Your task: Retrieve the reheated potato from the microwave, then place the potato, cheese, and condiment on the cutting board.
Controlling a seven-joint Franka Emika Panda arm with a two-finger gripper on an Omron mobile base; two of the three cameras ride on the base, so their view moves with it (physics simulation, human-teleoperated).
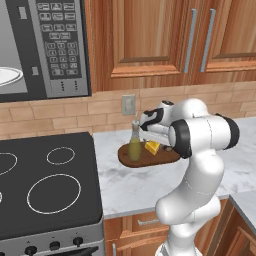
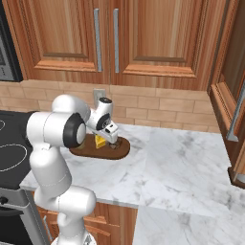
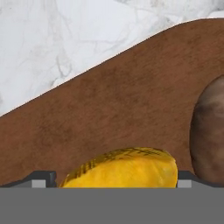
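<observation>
Arm (image 1: 200,150): elbow bent, forearm reaching forward — hand pitched down.
Gripper (image 3: 116,177): fingers (image 3: 41,178) spread wide — gripping nothing.

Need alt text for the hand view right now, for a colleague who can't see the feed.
Close over the cutting board, the gripper stands open with the yellow cheese wedge between its two dark fingertips. The brown potato lies on the board at the right edge, and white marble counter shows beyond the board.

On the cutting board (image 1: 150,157), the arm hides the right end in the left base view, the potato (image 3: 209,131) is cut by the hand view's edge, and the cheese (image 3: 124,168) shows only its top.
</observation>
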